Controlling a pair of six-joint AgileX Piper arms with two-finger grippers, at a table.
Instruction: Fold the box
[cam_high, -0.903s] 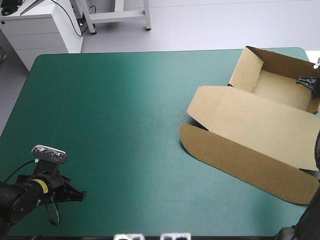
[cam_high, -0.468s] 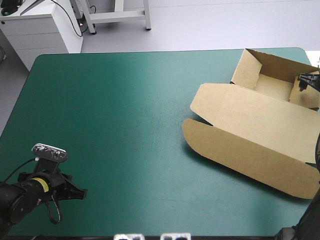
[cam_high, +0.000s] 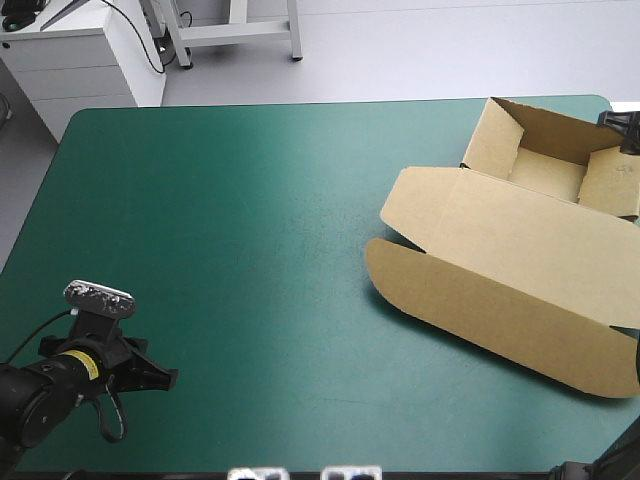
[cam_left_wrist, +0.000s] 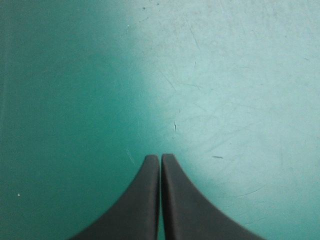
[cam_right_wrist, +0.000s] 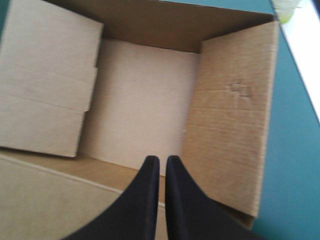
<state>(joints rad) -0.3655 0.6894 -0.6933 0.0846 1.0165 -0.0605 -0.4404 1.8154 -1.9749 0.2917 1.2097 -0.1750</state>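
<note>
Since just before, the right gripper (cam_right_wrist: 162, 160) has drawn back from inside the brown box (cam_high: 520, 260) toward the table's far right corner. At the near left, the left gripper (cam_left_wrist: 160, 157) hovers over the bare teal-green cover (cam_high: 250, 200), its fingers pressed together. The box lies at the right, with its lid flat on the near side and the open tray beyond. Over the tray, the right gripper's fingers are together and hold nothing.
</note>
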